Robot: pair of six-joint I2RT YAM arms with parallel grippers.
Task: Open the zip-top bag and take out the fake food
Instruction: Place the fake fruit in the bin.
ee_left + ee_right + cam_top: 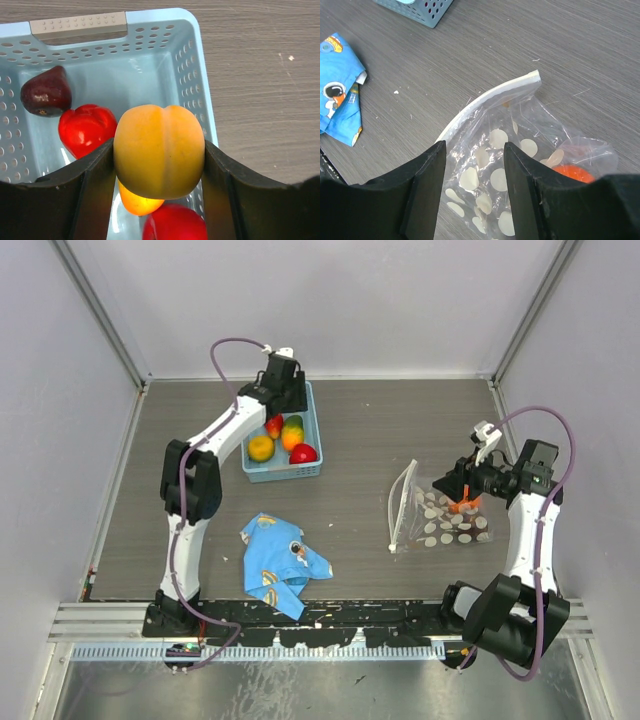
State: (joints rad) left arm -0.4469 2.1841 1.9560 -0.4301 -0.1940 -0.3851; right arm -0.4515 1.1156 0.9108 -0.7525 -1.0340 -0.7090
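My left gripper (159,146) is shut on a yellow-orange peach-like piece of fake food (159,165) and holds it over the light blue basket (150,65). Under it in the basket lie a dark purple fruit (46,92), a red pepper (85,127), an orange piece (137,202) and another red one (172,222). The dotted zip-top bag (440,520) lies at the right, its white zip strip (490,97) bowed open toward the left. My right gripper (475,150) hovers open over the bag's film. One orange piece (572,173) shows inside the bag.
The blue cartoon-print cloth (280,565) lies crumpled near the front, between the arms. The basket (312,440) stands at the back left with several fruits in it. Grey walls close in the table on three sides.
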